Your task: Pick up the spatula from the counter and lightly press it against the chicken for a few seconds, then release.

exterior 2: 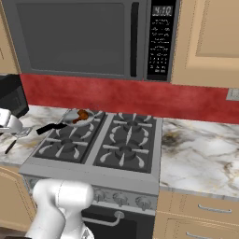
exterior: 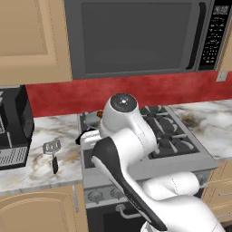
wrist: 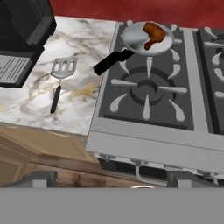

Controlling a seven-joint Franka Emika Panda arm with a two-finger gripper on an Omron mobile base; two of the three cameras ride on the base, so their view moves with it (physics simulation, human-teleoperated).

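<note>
Task at its outset: spatula (wrist: 63,70) lies untouched on the worktop (wrist: 83,57) beside the stove, chicken (wrist: 153,34) in the pan (wrist: 135,41); gripper (wrist: 113,180) wide open, empty; grasp, press and release remain

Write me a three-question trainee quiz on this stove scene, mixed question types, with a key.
1. True or false: the spatula lies on the counter, untouched.
2. The chicken sits: A) in the pan; B) on the counter; C) on a plate.
3. Which corner of the stove carries the pan?
Key: 1 true; 2 A; 3 rear left.
</note>
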